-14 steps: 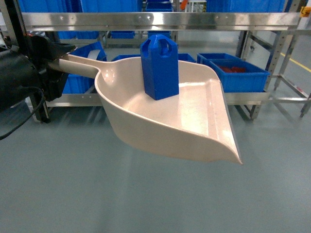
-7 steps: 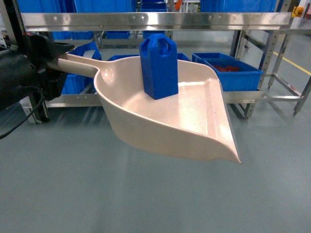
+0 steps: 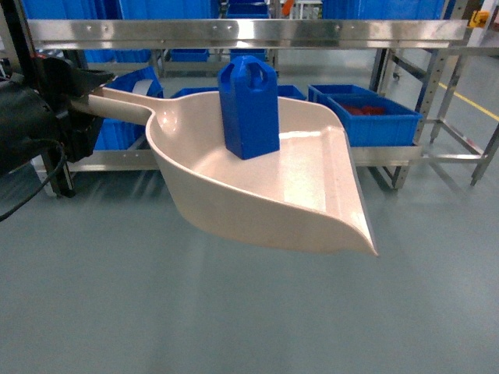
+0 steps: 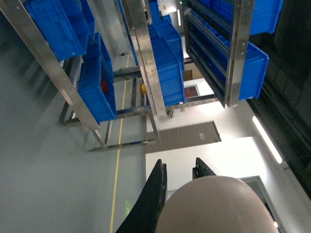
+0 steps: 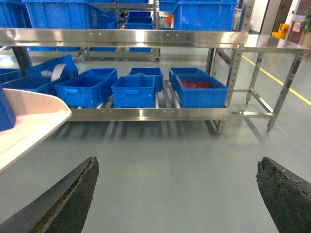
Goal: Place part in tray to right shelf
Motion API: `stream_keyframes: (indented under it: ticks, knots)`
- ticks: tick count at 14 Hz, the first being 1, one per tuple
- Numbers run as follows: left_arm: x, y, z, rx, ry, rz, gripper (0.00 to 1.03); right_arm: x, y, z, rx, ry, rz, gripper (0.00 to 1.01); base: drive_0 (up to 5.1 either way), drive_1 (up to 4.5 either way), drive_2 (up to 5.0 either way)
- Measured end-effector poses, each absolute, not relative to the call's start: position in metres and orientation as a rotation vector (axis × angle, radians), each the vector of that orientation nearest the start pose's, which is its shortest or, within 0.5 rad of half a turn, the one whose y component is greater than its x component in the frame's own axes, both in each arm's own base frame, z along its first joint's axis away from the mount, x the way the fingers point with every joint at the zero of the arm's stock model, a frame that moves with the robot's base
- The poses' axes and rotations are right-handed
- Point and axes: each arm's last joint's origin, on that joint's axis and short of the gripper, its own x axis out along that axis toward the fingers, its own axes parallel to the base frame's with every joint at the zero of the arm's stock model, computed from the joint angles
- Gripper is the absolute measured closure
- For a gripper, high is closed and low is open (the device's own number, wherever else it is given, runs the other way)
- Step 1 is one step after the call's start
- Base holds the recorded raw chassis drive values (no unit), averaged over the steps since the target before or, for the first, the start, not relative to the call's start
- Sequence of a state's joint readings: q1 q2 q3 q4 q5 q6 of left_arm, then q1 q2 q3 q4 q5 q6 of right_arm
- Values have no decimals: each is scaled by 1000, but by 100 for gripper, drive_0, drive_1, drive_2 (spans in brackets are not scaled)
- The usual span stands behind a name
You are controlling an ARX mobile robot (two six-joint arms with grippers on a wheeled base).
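In the head view the tray sits slightly further left and higher than half a second ago, and the part has slid with it, now standing upright on the tray floor near the back wall, its top just below the steel rail of the shelf behind. The left gripper clamps the tray's handle at the left edge; the arm body is cut off by the frame. The crates under the shelf hold their places against the previous frame. The right gripper is out of this view.

In the left wrist view the dark fingers lie against the rounded beige tray, which fills the bottom edge; the part is hidden. Racks and blue crates run tilted across the picture.

In the right wrist view the right gripper is spread wide with nothing between its tips. The tray's lip enters from the left, cut off, with a sliver of the part at the edge. The shelf stands ahead.
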State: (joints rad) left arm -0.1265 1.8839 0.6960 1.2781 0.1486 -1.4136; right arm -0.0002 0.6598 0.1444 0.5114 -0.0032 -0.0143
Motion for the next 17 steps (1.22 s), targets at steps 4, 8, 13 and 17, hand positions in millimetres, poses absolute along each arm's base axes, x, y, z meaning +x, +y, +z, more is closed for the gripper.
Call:
stream_keyframes:
  ticks: [4, 8, 13, 17]
  knots:
    - [341, -49, 159, -1402, 118, -298, 90, 151, 0, 196, -14, 5, 0, 3, 281, -6, -365]
    - [340, -51, 158, -1402, 129, -304, 90, 151, 0, 196, -14, 4, 0, 3, 3, 423, -416]
    - [341, -49, 158, -1402, 124, -295, 90, 151, 0, 196, -14, 7, 0, 3, -489, 333, 84]
    - [341, -46, 159, -1401, 105, -287, 90, 151, 0, 196, -14, 10, 2, 3, -205, 222, -46]
